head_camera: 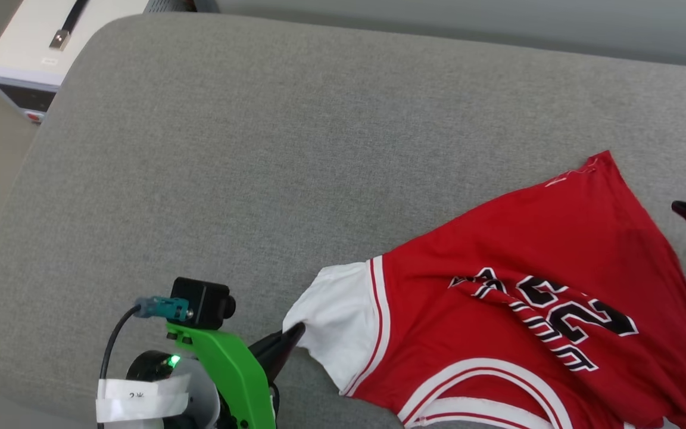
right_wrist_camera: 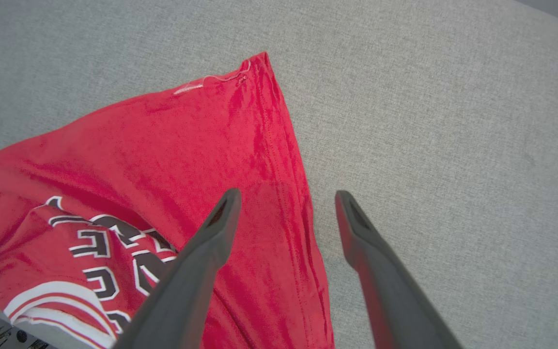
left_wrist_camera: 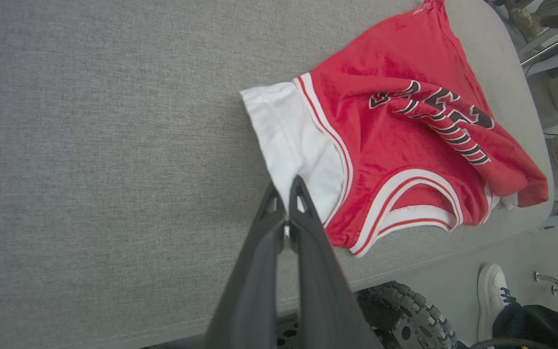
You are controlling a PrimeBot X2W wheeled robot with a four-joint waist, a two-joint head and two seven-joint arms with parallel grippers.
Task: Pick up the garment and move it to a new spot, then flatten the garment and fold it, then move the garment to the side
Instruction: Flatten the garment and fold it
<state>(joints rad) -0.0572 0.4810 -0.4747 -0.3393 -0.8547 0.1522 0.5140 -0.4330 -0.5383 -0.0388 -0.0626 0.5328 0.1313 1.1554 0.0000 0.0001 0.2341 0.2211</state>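
While the left gripper [left_wrist_camera: 286, 196] pinched the seemingly limp shirt's [head_camera: 527, 238] sleeve [left_wrist_camera: 288, 135], the right gripper [right_wrist_camera: 287, 196] hovered open over its edge [right_wrist_camera: 303, 194].

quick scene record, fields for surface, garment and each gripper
surface: grey cushion
garment: lettering side up, wrinkled, a fold across the lettering, not yet flat
left gripper: shut on the white sleeve
right gripper: open, fingers straddling the garment's red side edge
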